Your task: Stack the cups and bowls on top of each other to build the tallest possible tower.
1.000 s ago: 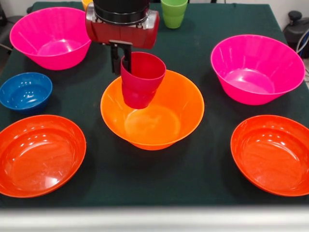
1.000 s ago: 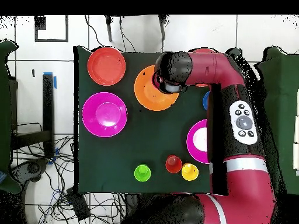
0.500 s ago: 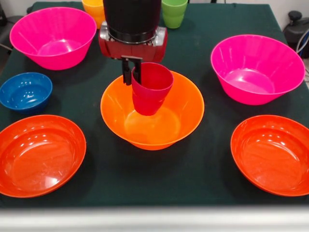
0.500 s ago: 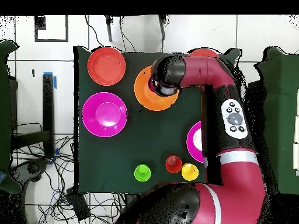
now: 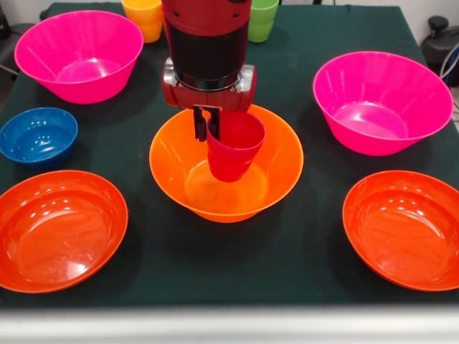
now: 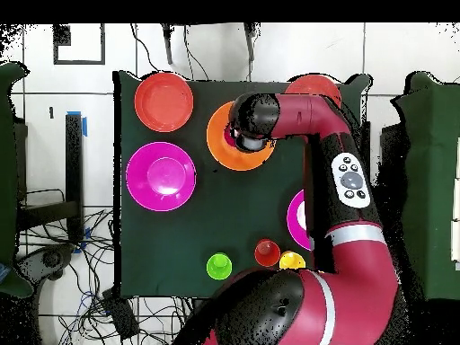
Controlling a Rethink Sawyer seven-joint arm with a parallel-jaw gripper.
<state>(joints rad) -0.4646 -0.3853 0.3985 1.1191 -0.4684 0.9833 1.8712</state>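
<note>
The arm comes straight down over the middle of the counter (image 5: 308,279), its wrist vertical, and the gripper (image 5: 208,125) has its fingers (image 5: 200,125) pinched on the near-left rim of the red cup (image 5: 234,147). The cup hangs upright inside the large orange bowl (image 5: 272,161), its base low over the bowl's floor; whether it touches cannot be told. Around the bowl lie two pink bowls (image 5: 75,54) (image 5: 380,100), the small blue bowl (image 5: 37,136) and two shallow red-orange bowls (image 5: 57,229) (image 5: 405,228), all apart. Behind the arm stand an orange cup (image 5: 143,16) and a green cup (image 5: 262,20), partly hidden. From overhead the arm covers the orange bowl's middle.
</note>
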